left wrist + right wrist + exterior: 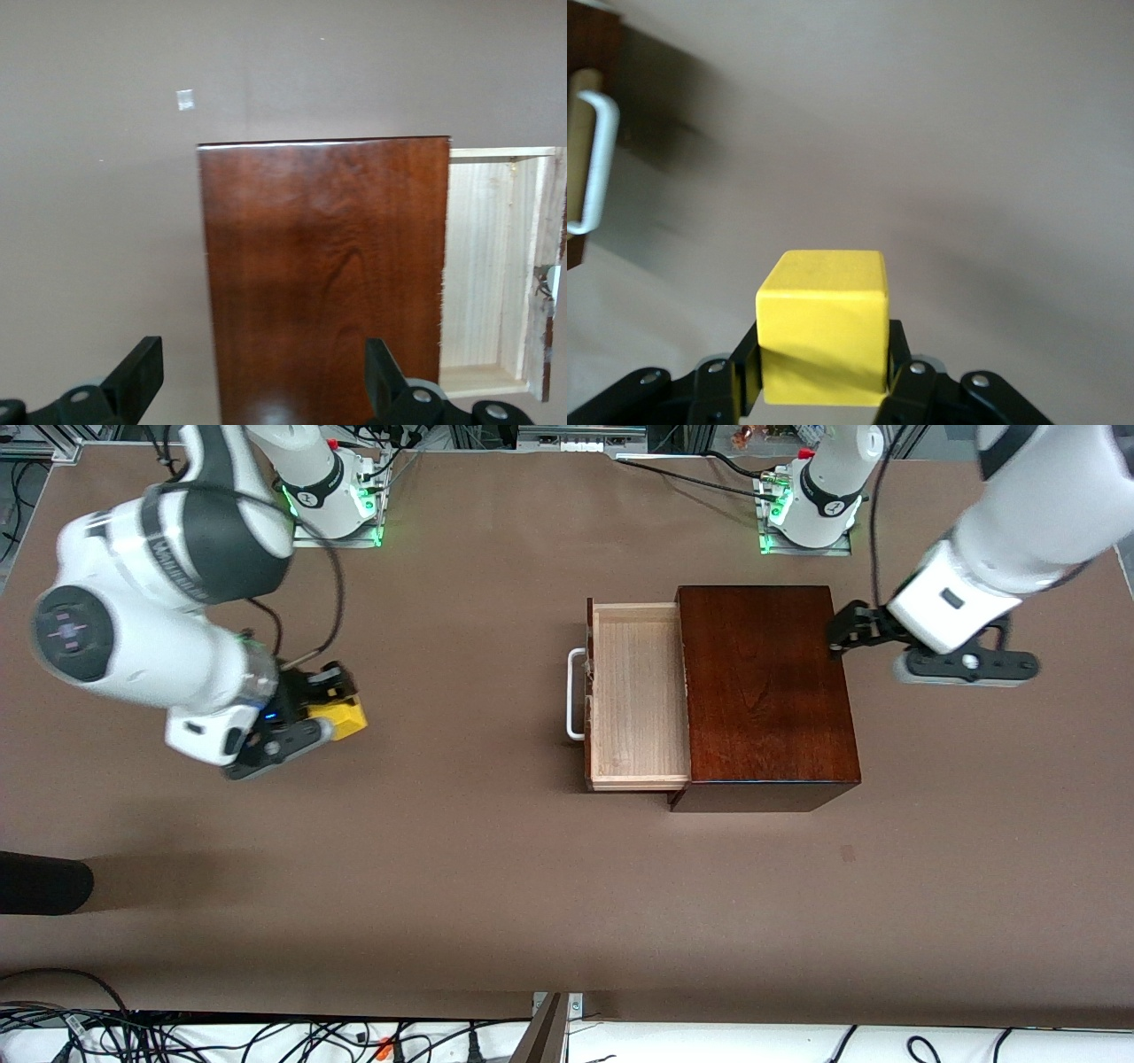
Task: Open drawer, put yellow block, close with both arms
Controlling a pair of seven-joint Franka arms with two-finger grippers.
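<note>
The brown table [496,886] carries a glossy dark reddish-brown wooden box [766,695], and every place here is given from this box. Its pale light-wood drawer [638,695] with the white U-shaped bar handle [574,695] is pulled out toward the right arm's end of the table and is empty. The drawer's long axis runs along the box's front edge, and its open side looks up.

The left gripper [842,636] hangs at the box's edge on the left arm's end, with its fingers [137,372] spread wide and holding nothing; this arm is moving.

The right gripper [332,700] is well apart from the box, at the right arm's end of the table, and its fingers are closed on the small bright yellow cube [824,323]. They press two opposite flat faces.

I judge the cube to be light and stiff, with smooth sides that may slip, so a grip on the middle of the faces is safest. As a cube it has no long axis; in the right wrist view one flat face looks toward the handle.
</note>
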